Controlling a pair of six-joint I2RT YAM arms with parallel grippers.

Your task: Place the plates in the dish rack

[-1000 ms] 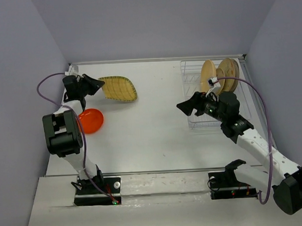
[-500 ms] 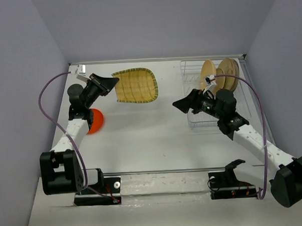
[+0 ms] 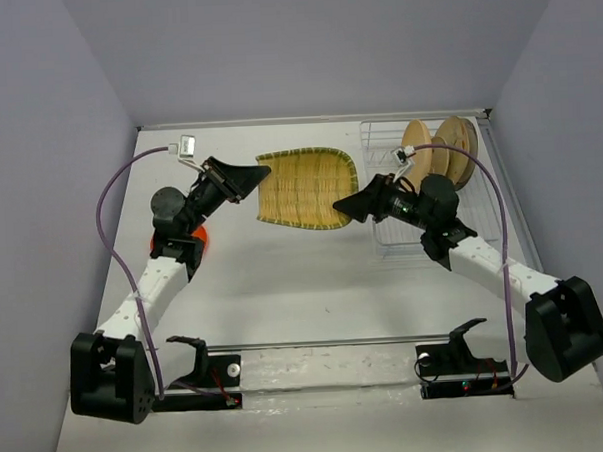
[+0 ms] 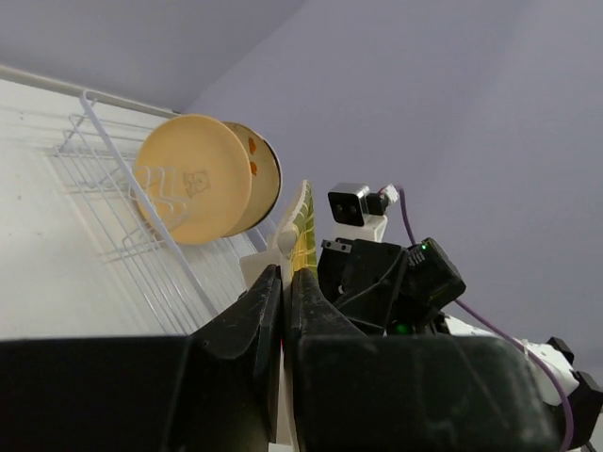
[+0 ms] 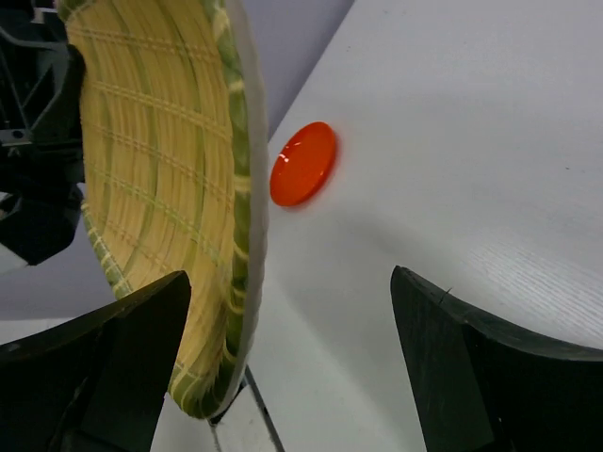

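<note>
My left gripper (image 3: pixel 257 176) is shut on the left edge of the yellow-green woven-look plate (image 3: pixel 305 186) and holds it in the air over the table's middle back. In the left wrist view the jaws (image 4: pixel 283 282) pinch the plate's rim (image 4: pixel 301 221). My right gripper (image 3: pixel 346 206) is open at the plate's right edge; in the right wrist view (image 5: pixel 292 348) the plate (image 5: pixel 160 188) sits between the spread fingers, near the left one. The white wire dish rack (image 3: pixel 380 152) holds about four tan and brown plates (image 3: pixel 415 149) upright. The small orange-red plate (image 5: pixel 303 164) lies on the table, mostly hidden behind my left arm.
The rack stands at the back right against the right wall. The back wall is close behind the rack and the held plate. The other plates are in view.
My left arm has carried the woven plate from the back left to the middle. My right gripper has moved left, up to the plate's right edge.
</note>
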